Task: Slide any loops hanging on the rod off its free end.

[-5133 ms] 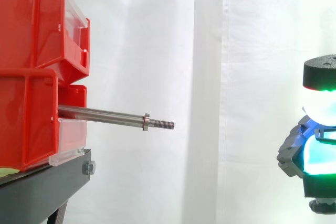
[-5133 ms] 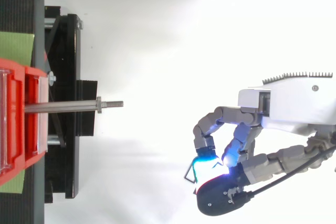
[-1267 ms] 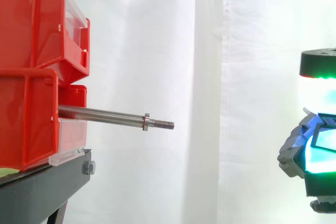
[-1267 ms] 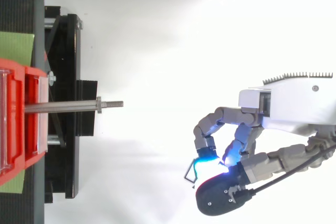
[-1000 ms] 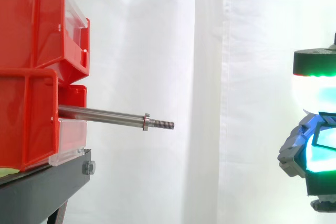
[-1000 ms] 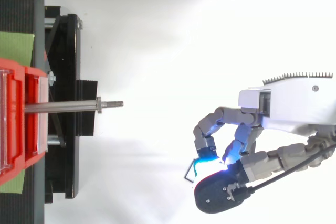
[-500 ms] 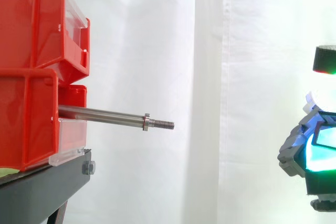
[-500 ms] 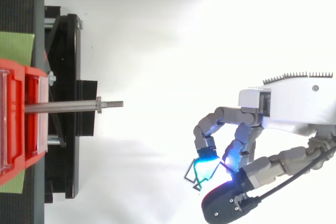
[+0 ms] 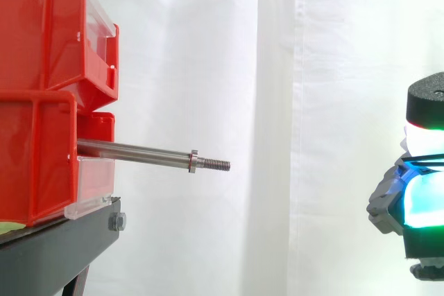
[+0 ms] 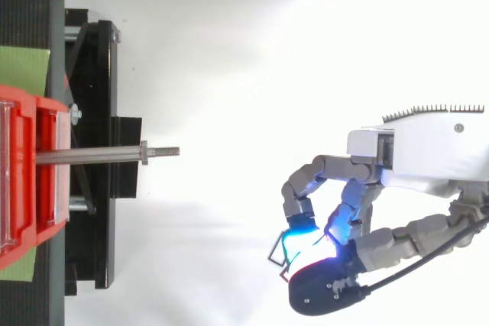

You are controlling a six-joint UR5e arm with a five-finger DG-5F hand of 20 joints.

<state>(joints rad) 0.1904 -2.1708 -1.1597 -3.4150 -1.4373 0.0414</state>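
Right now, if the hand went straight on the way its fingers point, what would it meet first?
Probably the black stand, not the rod. Seen from above, the hand, its fingers pinching a thin black loop, points along a line passing beside the rod, open space before the stand. Height is less certain.

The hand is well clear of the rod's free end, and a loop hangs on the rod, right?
Nothing hangs there: the side view shows the rod bare. The hand is well clear of its free end, pinching a thin black loop in the top view.
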